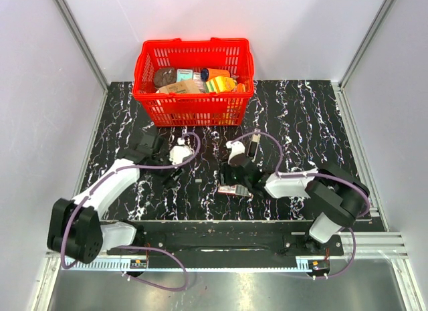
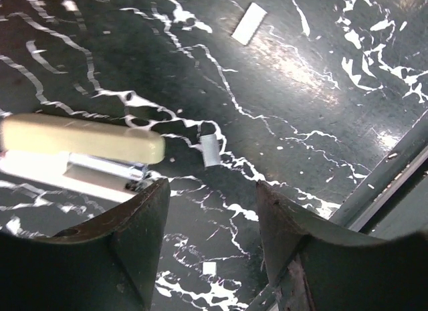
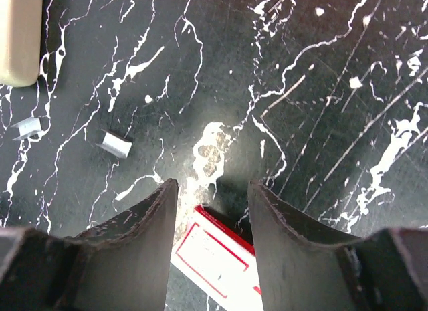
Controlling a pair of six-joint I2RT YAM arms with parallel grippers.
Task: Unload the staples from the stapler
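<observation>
From above, a red basket point(image 1: 192, 80) stands at the table's point(image 1: 301, 124) far edge. In the left wrist view, the left gripper point(image 2: 212, 217) gapes empty, with the stapler point(image 2: 80, 140) lying mid-table just beside one finger. In the right wrist view, the right gripper point(image 3: 212, 204) is open over a white-and-red box point(image 3: 214, 257).

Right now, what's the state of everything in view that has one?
left gripper: jaws open, empty.
right gripper: jaws open, empty.
stapler: lying on the table, ungripped.
staple strips: loose on the table, out of the stapler.
white-and-red box: flat on the table beneath the right gripper, ungripped.
red basket: upright, holding items.
</observation>
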